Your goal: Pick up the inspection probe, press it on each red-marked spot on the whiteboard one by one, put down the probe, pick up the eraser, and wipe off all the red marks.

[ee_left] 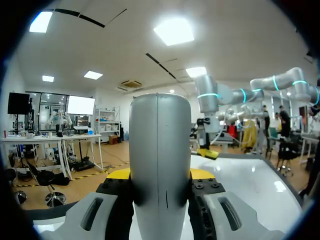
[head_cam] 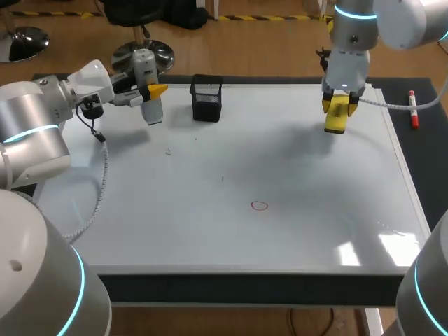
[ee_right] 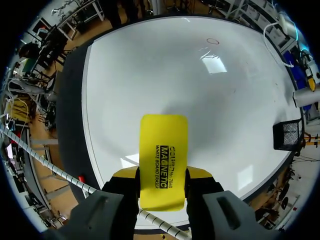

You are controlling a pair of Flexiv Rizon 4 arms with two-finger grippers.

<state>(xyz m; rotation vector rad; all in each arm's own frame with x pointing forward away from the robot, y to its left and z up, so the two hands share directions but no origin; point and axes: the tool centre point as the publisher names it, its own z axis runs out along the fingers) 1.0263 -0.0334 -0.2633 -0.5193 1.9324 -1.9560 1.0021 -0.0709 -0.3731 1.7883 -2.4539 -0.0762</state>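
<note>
The yellow whiteboard eraser [ee_right: 163, 160] is grasped on its two long sides by the right gripper [head_cam: 339, 105], whose yellow-tipped fingers are clenched on it. It is held flat over the far right part of the whiteboard [head_cam: 280, 168]; whether it touches the surface cannot be told. One red circle mark [head_cam: 260, 205] is seen on the board, near the middle and toward the near edge, well apart from the eraser. The grey inspection probe [head_cam: 148, 87] is clamped from both sides in the left gripper [head_cam: 151, 92] and is held over the far left corner of the board. A black mesh pen holder [head_cam: 207, 98] is stood at the far edge just right of the probe, off to the side of the stretch between eraser and mark. A red marker pen [head_cam: 414, 110] is laid on the dark table right of the board.
</note>
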